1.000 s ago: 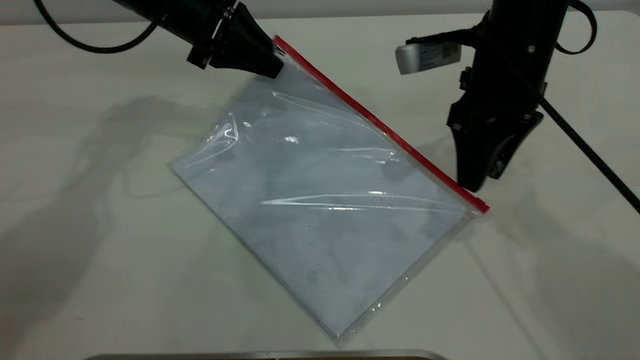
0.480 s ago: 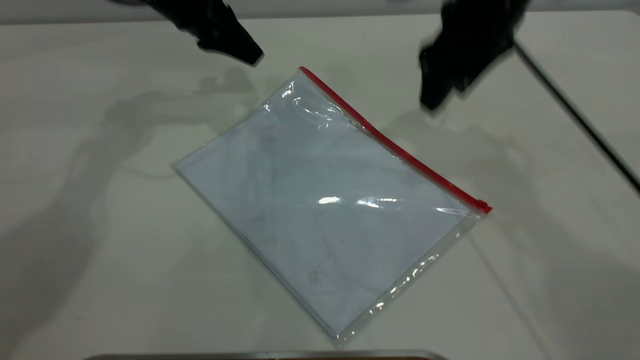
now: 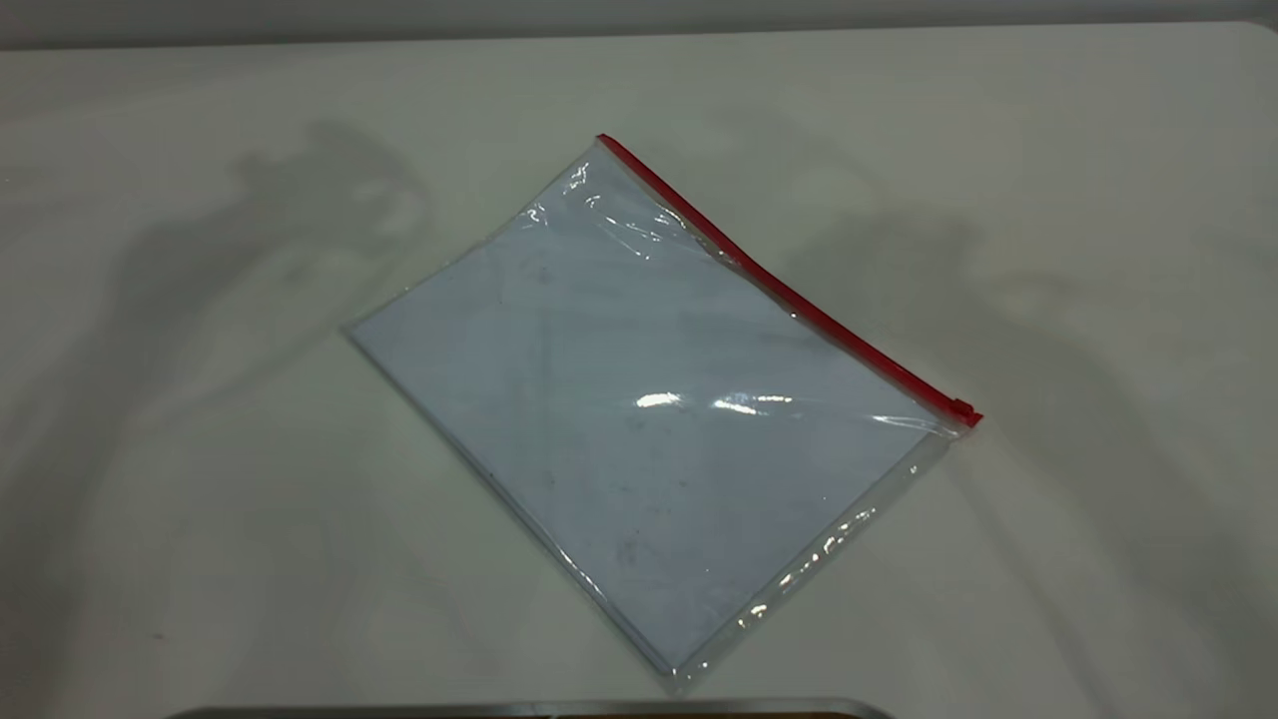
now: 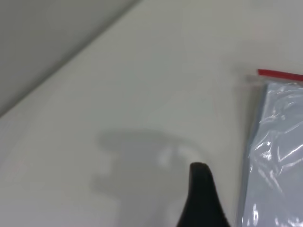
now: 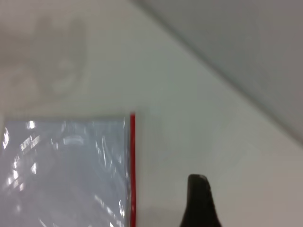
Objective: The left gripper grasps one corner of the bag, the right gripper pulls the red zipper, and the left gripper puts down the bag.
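The bag (image 3: 649, 399) lies flat on the table, a clear pouch with a pale blue-white sheet inside. The red zipper (image 3: 789, 295) runs along its far right edge, with the slider tab (image 3: 963, 409) at the near right end. The corner of the bag (image 3: 604, 150) at the far end rests on the table, held by nothing. Neither arm shows in the exterior view. The left gripper (image 4: 201, 189) hangs above bare table beside the bag (image 4: 279, 156) and zipper end (image 4: 279, 74). The right gripper (image 5: 199, 194) hangs beside the zipper (image 5: 132, 165), apart from it.
The white table (image 3: 200, 499) carries only the arms' soft shadows around the bag. A metallic edge (image 3: 529, 709) runs along the near side of the exterior view. The table's back edge (image 3: 639, 30) meets a grey wall.
The left gripper let go of the bag's corner and the bag dropped flat. Both arms rose and left the exterior view.
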### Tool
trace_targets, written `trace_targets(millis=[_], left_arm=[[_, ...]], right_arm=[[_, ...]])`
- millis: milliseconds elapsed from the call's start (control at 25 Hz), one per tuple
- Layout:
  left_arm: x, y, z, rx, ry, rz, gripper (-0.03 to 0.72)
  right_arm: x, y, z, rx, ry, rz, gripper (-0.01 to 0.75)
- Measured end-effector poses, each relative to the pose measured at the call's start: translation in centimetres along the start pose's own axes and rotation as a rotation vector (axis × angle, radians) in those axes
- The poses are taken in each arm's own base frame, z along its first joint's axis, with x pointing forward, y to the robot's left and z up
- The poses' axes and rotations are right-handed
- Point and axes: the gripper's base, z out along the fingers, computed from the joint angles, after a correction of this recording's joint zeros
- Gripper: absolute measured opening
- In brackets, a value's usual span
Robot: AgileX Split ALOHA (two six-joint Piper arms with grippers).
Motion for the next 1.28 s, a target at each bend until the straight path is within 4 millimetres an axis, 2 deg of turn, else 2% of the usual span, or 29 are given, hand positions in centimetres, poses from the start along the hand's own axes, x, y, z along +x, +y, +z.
trace_targets(millis=[120, 240, 360, 520, 680, 880, 1040, 1280], left_arm=[[0.1, -0.8, -6.0, -0.094, 0.017, -0.079, 0.590], [0.9, -1.8, -11.6, -0.180, 0.034, -0.140, 0.590], [1.8, -2.7, -15.8, -0.259, 0.039, -0.172, 0.590], [2.4, -3.6, -20.0, -0.346, -0.036, -0.209, 0.590], [3.0, -4.6, -22.6, -0.367, -0.102, -0.266, 0.590], [5.4, -6.6, -25.3, -0.372, -0.148, -0.336, 0.590], [8.7, -8.8, -27.1, -0.371, -0.163, -0.384, 0.590], [15.7, -12.6, -27.9, -0.366, -0.147, -0.392, 0.590]], right_arm=[[-1.3, 0.6, -5.3, 0.017, -0.079, 0.015, 0.576], [-1.7, 1.5, -10.0, 0.021, -0.131, 0.025, 0.576], [-1.7, 2.4, -14.7, 0.031, -0.198, 0.041, 0.576], [-0.9, 3.6, -19.3, 0.047, -0.276, 0.056, 0.576], [1.8, 5.0, -21.8, 0.045, -0.285, 0.070, 0.576], [6.4, 7.2, -24.9, 0.044, -0.311, 0.090, 0.576], [11.0, 9.3, -27.2, 0.037, -0.332, 0.099, 0.576], [17.9, 11.9, -28.1, 0.007, -0.293, 0.127, 0.576]])
